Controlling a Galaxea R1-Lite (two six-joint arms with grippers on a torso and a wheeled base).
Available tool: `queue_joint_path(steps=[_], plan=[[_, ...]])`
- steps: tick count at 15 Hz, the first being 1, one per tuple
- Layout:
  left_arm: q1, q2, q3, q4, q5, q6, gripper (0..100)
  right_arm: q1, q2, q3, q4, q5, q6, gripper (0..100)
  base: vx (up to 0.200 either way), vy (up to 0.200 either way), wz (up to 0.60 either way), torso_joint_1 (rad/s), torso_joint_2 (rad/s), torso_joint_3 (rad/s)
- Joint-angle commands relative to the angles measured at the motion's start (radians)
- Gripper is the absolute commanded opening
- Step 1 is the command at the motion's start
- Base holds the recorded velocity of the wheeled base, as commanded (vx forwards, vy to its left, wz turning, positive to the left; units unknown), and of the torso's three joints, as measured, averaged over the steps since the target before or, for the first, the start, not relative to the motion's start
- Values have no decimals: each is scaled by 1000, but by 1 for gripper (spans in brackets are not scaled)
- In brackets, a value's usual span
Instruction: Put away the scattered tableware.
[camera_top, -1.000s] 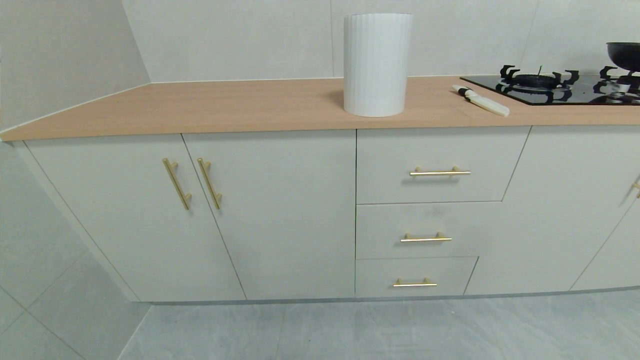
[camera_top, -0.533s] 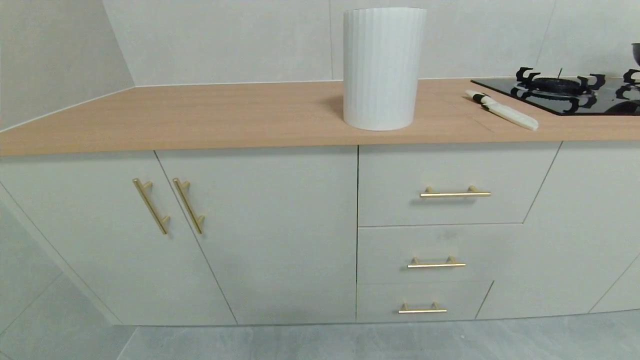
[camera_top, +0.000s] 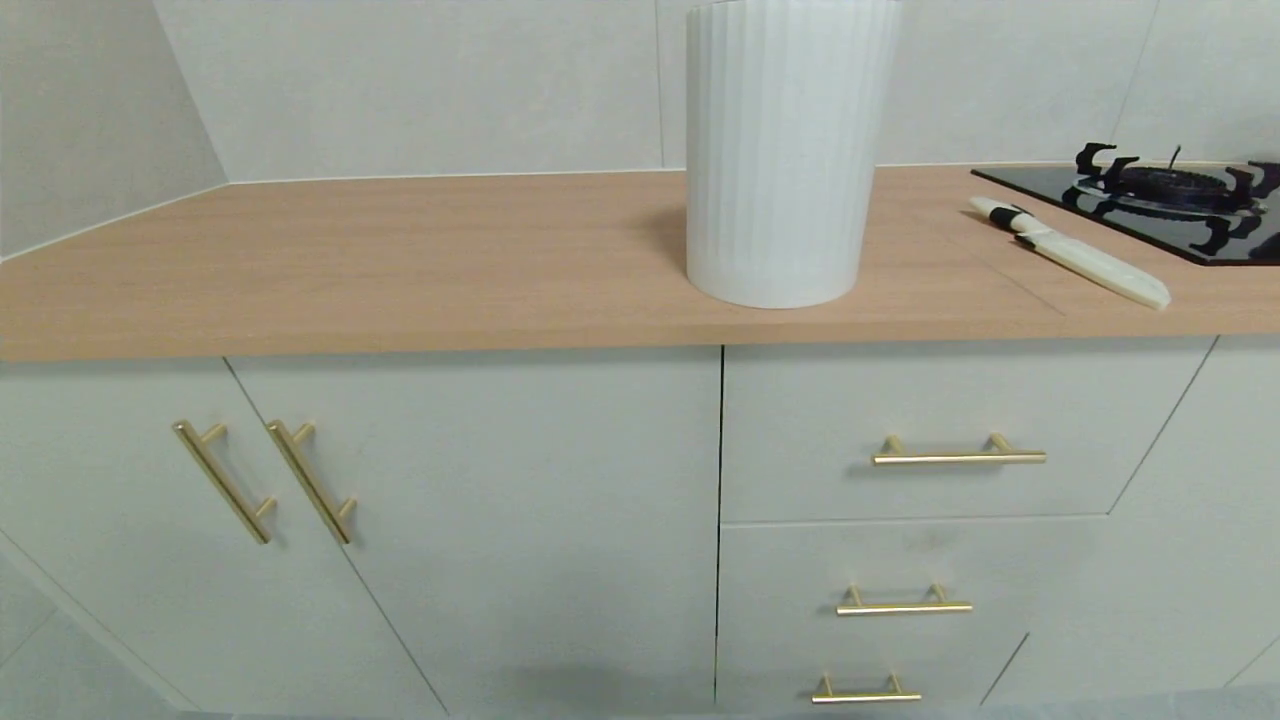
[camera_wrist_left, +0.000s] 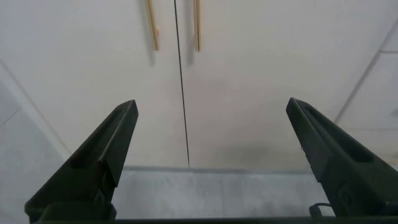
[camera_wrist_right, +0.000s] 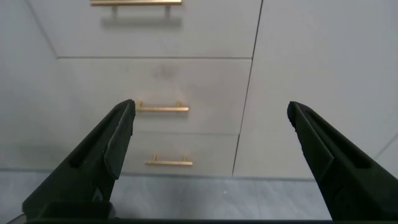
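Gaping wide and empty, left pincer (camera_wrist_left: 211, 102) and right pincer (camera_wrist_right: 211, 103) face the cabinet fronts (camera_top: 560, 480).

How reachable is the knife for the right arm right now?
Probably not yet: the right gripper sits low, jaws open, facing the drawers, while the knife lies up on the countertop, unobstructed.

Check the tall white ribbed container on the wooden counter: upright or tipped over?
Upright. The tall white ribbed container stands on its round base on the wooden counter, ribs running vertically.
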Motion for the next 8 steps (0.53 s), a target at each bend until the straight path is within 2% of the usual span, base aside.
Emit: queue_joint_path(steps=[1,2,8], plan=[[0,1,0,-1,0,-2,100,0,2,0,0,0,-1,100,200,0,0,2,2,-7],[0,1,0,-1,0,0,100,0,2,0,0,0,0,100,200,0,0,-2,2,7],[0,1,0,-1,0,-2,100,0,2,0,0,0,0,100,0,0,0,0,0,0]])
